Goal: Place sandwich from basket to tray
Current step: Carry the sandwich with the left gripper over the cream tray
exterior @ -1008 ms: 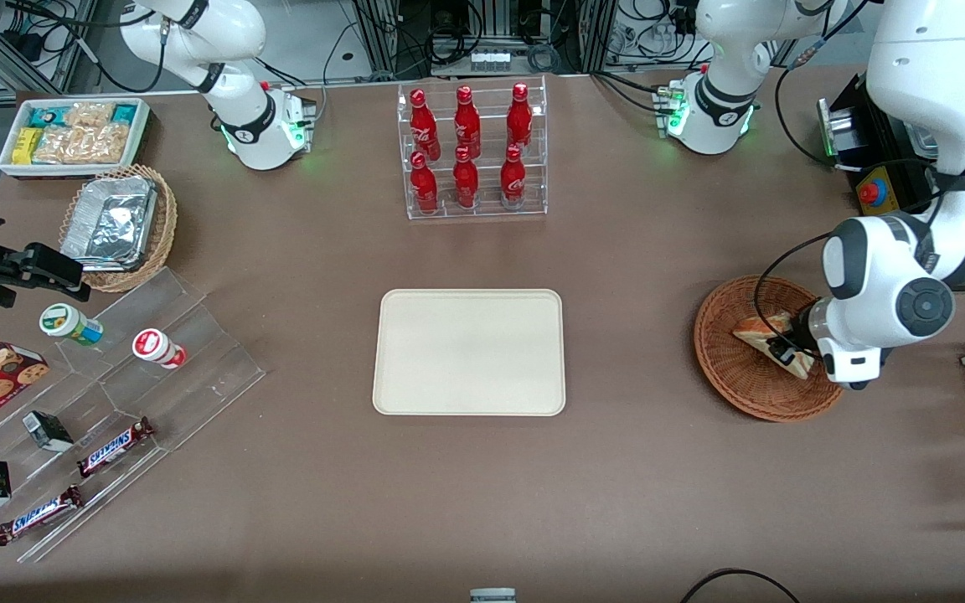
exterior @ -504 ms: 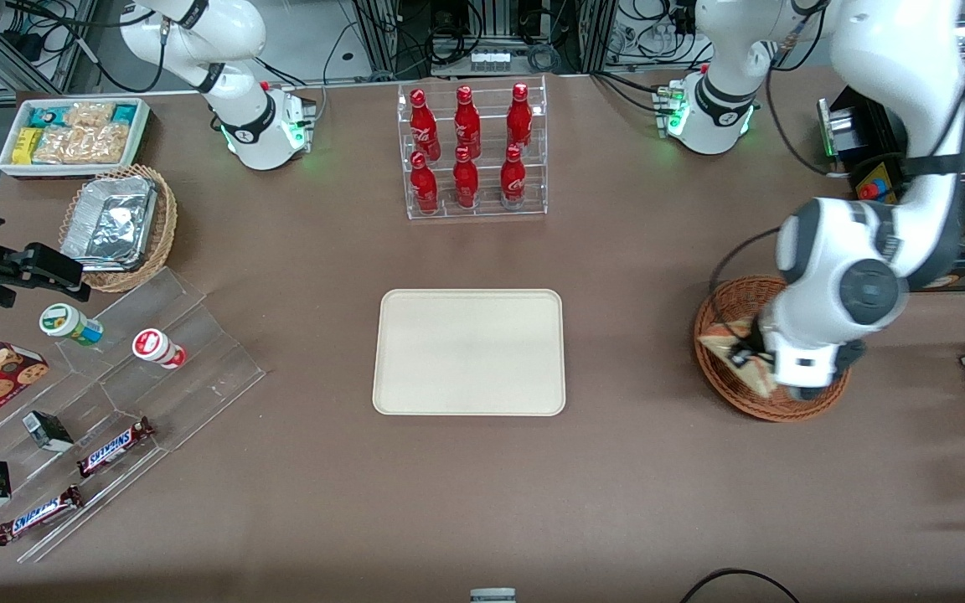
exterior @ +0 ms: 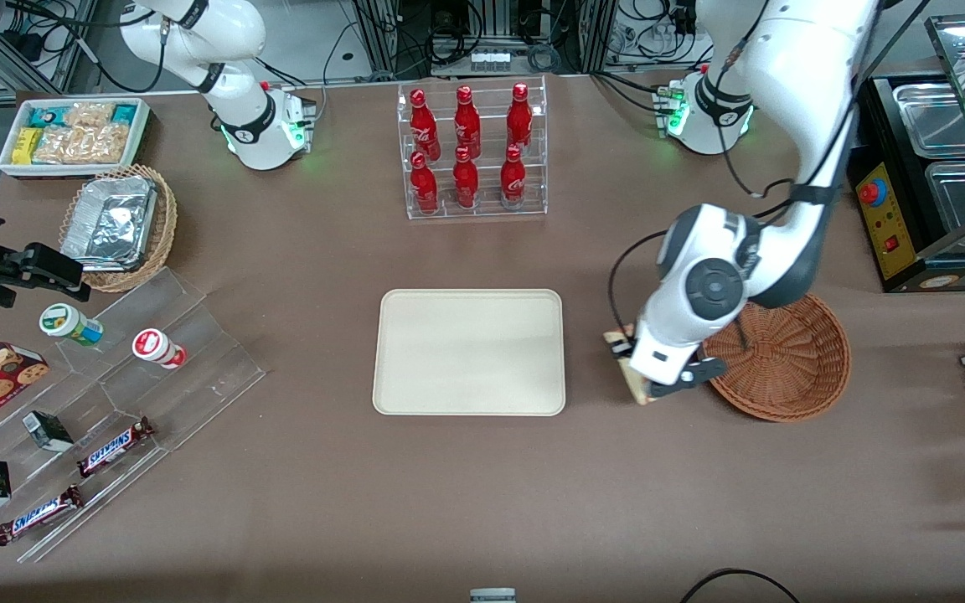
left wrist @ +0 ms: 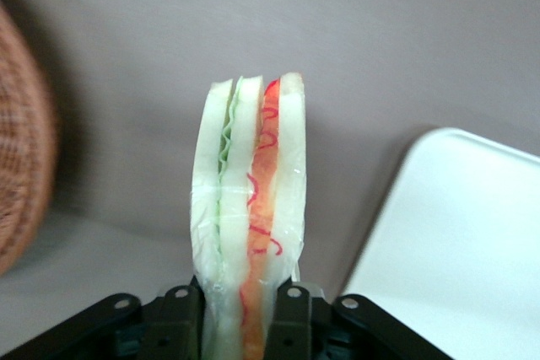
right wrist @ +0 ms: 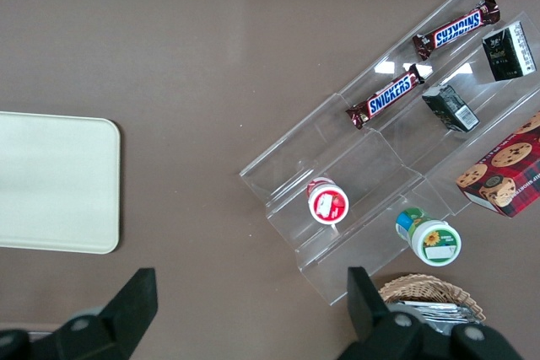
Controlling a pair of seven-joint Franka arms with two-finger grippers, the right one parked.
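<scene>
One sandwich rides clamped upright in the gripper, between basket and tray, lifted clear for transfer.

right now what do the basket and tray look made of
The basket looks like brown woven wicker, with ribs fanning from its centre. The tray seems matte cream plastic, smooth and plain. The gripper holds the sandwich between them.

Gripper holding sandwich above table, between basket and tray
</scene>
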